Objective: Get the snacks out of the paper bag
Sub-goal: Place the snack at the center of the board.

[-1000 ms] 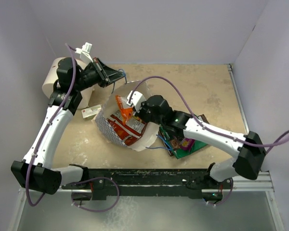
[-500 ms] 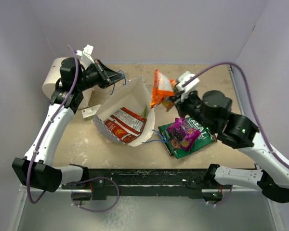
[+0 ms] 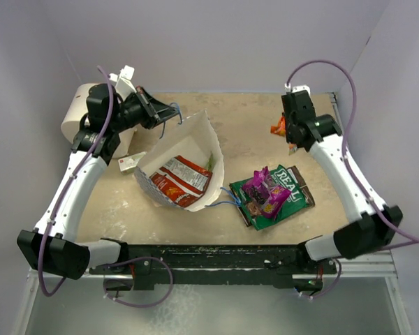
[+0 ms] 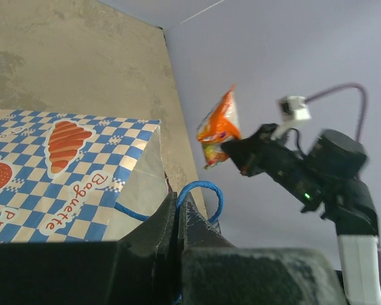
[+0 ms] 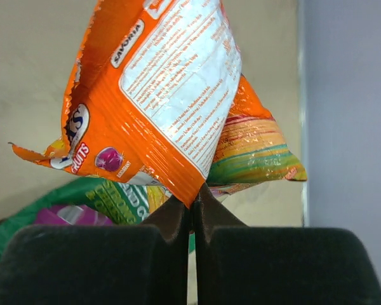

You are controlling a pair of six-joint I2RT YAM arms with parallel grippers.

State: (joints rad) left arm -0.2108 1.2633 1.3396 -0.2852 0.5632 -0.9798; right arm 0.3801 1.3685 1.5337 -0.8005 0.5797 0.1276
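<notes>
The paper bag [image 3: 211,150] lies open on its side at mid-table, white inside, with a red-orange snack packet [image 3: 181,178] in it. My left gripper [image 3: 170,112] is shut on the bag's blue cord handle [image 4: 199,189], holding the far rim up; the bag's blue-checked outside [image 4: 63,165] shows in the left wrist view. My right gripper [image 3: 285,132] is shut on the corner of an orange packet [image 5: 159,95], held in the air at the far right; the packet also shows in the top view [image 3: 277,127] and the left wrist view [image 4: 217,127]. Striped orange-green foil [image 5: 260,152] hangs behind it. Green [image 3: 288,187] and magenta [image 3: 263,192] packets lie right of the bag.
A big white cylinder [image 3: 75,115] stands at the far left behind the left arm. A small whitish box [image 3: 129,162] lies left of the bag. The enclosure's right wall [image 5: 349,127] is close beside the right gripper. The bag's other blue handle [image 3: 227,200] trails toward the packets.
My right gripper has pulled the orange packet out of the bag, lifted it and swung it to the far right. The bag's mouth has stayed about as wide. The left gripper kept its hold.
</notes>
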